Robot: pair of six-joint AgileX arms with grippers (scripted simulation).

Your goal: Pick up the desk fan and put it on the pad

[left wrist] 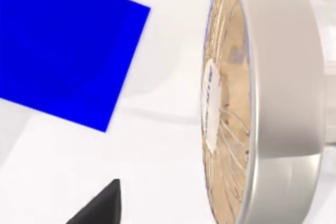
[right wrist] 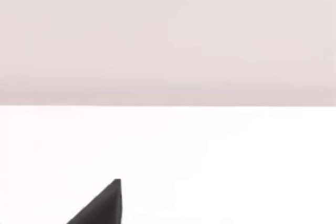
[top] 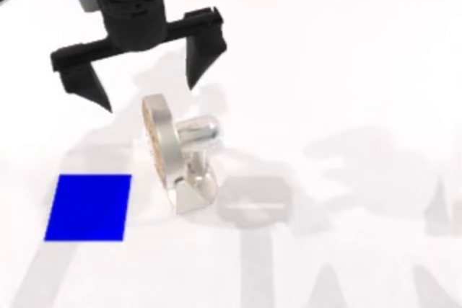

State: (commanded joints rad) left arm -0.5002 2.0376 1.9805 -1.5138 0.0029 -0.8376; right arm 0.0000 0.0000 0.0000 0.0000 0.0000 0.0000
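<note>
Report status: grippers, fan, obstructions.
Left gripper open above desk fan, not touching. Fan upright on table, off pad. Path clear. Right arm parked, out of top view.

1. The bench (top: 346, 55) is lit brightly and evenly, almost washed out.
2. Faint, soft-edged grey shadows are cast across it.
3. Bright highlights are seen on the desk fan (top: 177, 153).
4. Outlines are slightly blurred throughout.

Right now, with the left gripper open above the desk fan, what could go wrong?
1. The left gripper hangs beyond the desk fan's ring; closing there might clip only the rim and tip it.
2. The shiny, rounded ring could slip between the fingers.
3. The fan stands apart from the blue pad, so a loose grip may drop it short.
</note>
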